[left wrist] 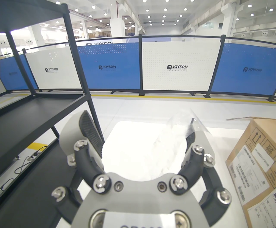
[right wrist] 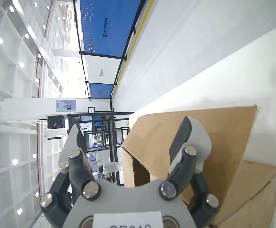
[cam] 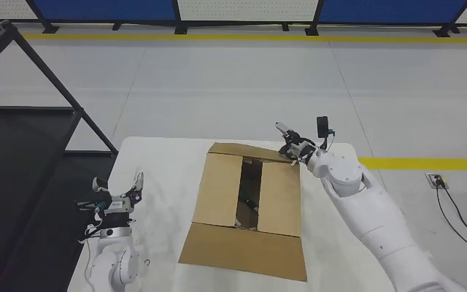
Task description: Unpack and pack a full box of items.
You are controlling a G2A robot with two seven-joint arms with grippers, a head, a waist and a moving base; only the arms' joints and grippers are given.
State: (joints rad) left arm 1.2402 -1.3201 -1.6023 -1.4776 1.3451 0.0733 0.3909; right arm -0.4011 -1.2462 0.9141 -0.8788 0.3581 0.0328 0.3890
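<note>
While left hand and right hand both stand released, white printed labels sit on the cardboard box

cardboard box | brown | mid-table | top partly open, dark central gap

- Bright, even light; rows of round lamps glow high above the left gripper.
- Between its spread jaws the white table is washed out by glare, with no surface detail.
- Clear film on 1 finger catches a pale sheen.
- The fence rail beyond the jaws bows in a curve: wide-lens distortion.
- To 1 side of the spread jaws of the right gripper, lamps flare white.
- The gap in the box near those jaws lies in deep shade.
</note>
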